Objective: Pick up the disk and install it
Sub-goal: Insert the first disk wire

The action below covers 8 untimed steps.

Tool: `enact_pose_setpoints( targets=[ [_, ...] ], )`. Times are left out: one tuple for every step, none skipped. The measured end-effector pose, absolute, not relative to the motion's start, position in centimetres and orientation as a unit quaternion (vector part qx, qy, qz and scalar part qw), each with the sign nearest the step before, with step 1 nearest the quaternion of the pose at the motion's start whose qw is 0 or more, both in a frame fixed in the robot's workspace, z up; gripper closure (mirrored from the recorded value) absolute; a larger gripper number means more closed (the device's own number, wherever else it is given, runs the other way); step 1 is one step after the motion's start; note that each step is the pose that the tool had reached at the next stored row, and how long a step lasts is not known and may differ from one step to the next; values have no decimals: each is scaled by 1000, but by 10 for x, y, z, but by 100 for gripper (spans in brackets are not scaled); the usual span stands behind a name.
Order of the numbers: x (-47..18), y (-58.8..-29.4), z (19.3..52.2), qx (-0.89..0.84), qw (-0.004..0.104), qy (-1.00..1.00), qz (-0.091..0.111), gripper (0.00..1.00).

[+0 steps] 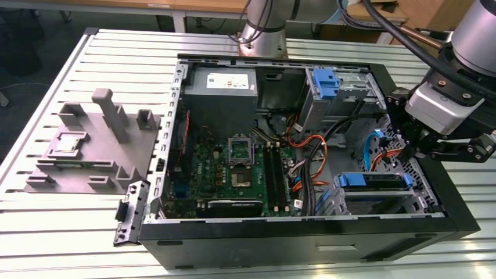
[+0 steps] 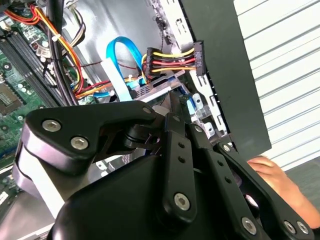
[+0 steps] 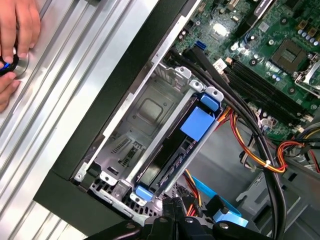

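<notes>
The disk sits in the metal drive bay at the case's corner on the exterior view's right, its blue bracket on top. In the first wrist view the disk stands on edge in the bay slot, with blue clips at both ends. My gripper hovers inside the case just beyond the bay, close to the side wall. Its black fingers are shut together with nothing between them, a short way from the disk's end. In the second wrist view the gripper has its linkages drawn in.
The open black PC case lies on a slatted metal table. Inside are a grey power-supply box, a motherboard, a blue latch and coloured cables. A grey fixture stands beside the case. A person's hand rests on the table.
</notes>
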<state>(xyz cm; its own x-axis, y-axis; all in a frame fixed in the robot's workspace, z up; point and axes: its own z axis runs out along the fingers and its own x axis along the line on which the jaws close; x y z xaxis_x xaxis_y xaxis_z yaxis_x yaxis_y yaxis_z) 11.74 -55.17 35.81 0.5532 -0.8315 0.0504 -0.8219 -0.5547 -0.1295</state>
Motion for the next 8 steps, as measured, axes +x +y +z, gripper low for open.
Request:
enact_pose_setpoints(
  targets=[
    [117,-551,358,-880,46,470,-55,90],
    [117,-551,358,-880,47,469,-57,90],
    [117,-550,359,-880,48,469,-59,90],
    [117,-549,359,-880,47,469,-60,90],
    [117,-547,359,-880,46,469,-61,90],
    [117,-545,359,-880,45,469,-63,90],
    [117,-544,359,-880,42,469,-65,90],
    [117,-542,359,-880,38,468,-68,90]
  ],
)
